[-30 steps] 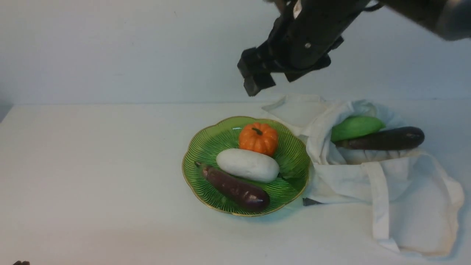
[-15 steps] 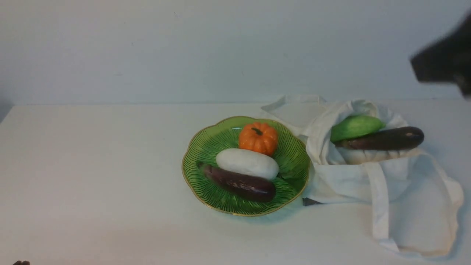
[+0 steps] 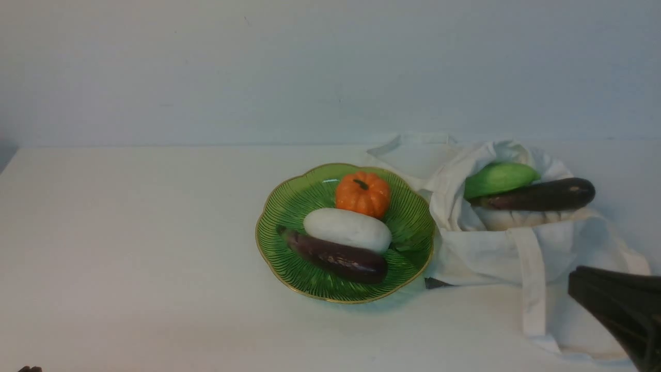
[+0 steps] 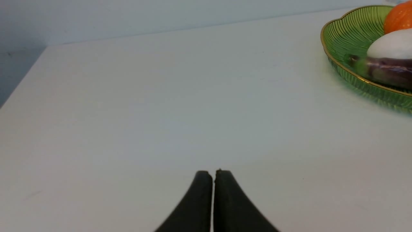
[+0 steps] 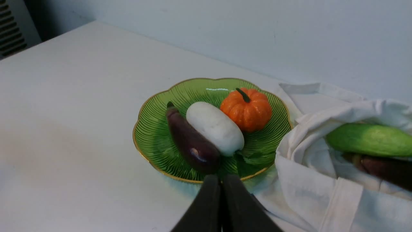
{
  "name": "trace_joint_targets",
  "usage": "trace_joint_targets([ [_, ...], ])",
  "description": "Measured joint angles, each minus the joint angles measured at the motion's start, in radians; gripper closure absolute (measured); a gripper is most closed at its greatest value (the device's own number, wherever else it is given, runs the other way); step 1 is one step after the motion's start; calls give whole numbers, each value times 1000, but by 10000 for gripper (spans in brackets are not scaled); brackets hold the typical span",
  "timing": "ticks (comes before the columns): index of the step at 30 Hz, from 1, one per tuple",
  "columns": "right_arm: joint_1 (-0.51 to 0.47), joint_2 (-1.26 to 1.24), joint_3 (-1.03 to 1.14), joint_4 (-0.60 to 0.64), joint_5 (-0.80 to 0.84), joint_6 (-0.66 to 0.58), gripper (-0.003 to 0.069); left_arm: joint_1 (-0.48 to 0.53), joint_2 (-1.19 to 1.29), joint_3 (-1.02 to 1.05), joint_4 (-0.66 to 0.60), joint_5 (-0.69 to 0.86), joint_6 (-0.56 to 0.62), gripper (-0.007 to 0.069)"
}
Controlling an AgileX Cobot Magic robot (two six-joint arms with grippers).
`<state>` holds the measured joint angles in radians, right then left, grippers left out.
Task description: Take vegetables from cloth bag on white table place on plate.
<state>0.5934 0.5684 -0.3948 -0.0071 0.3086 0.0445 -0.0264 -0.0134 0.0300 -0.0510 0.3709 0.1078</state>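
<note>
The green plate (image 3: 289,206) on the white table (image 3: 129,232) holds an orange pumpkin (image 3: 362,194), a white radish (image 3: 347,229) and a purple eggplant (image 3: 335,257). The cloth bag (image 3: 490,248) lies right of it, with a light green gourd (image 3: 498,178) and a second eggplant (image 3: 539,195) at its mouth. My right arm (image 3: 619,305) shows at the lower right, near the bag. My right gripper (image 5: 221,180) is shut and empty, near the plate (image 5: 151,135) and the bag (image 5: 309,180). My left gripper (image 4: 213,174) is shut and empty, low over bare table, left of the plate (image 4: 351,35).
A pale wall runs behind the table's far edge. The bag's strap handles (image 3: 532,289) trail toward the front right. The table's left edge (image 4: 22,83) shows in the left wrist view.
My right arm swung from above the plate, out to the upper right, then down to the lower right by the bag. The eggplant on the plate rolled against the radish.
</note>
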Motion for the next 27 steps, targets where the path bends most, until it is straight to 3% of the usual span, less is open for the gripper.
trace_joint_targets([
  [27, 0, 0, 21, 0, 29, 8, 673, 0, 0, 0, 0, 0, 0, 629],
])
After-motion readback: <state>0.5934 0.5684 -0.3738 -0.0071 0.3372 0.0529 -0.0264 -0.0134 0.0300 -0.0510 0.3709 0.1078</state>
